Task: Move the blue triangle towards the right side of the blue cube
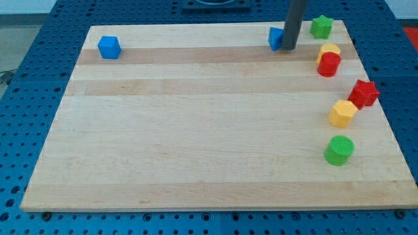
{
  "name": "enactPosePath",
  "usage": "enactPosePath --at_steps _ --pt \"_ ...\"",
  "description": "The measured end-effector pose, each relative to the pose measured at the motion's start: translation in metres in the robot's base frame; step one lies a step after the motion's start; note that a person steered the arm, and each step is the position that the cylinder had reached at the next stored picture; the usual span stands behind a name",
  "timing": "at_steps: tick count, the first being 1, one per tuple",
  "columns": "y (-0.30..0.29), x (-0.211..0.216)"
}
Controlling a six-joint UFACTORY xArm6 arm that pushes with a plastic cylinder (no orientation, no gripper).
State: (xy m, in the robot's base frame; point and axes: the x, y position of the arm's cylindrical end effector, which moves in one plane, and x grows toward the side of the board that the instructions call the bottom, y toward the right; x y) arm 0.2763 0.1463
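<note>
The blue cube (109, 47) sits near the top left corner of the wooden board (196, 130). The blue triangle (275, 38) is at the top of the board, right of centre, partly hidden behind my rod. My tip (288, 48) touches the board right against the triangle's right side. The triangle is far to the right of the cube.
A green star-like block (321, 26) lies at the top right. Below it are a yellow block (330, 50) with a red cylinder (328, 64) against it, a red star-like block (364, 93), a yellow hexagon-like block (342, 113) and a green cylinder (339, 150).
</note>
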Motion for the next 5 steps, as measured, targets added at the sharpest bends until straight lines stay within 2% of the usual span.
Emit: enactPosePath --at_steps 2,5 --pt "0.048 0.009" --pt "0.036 -0.048"
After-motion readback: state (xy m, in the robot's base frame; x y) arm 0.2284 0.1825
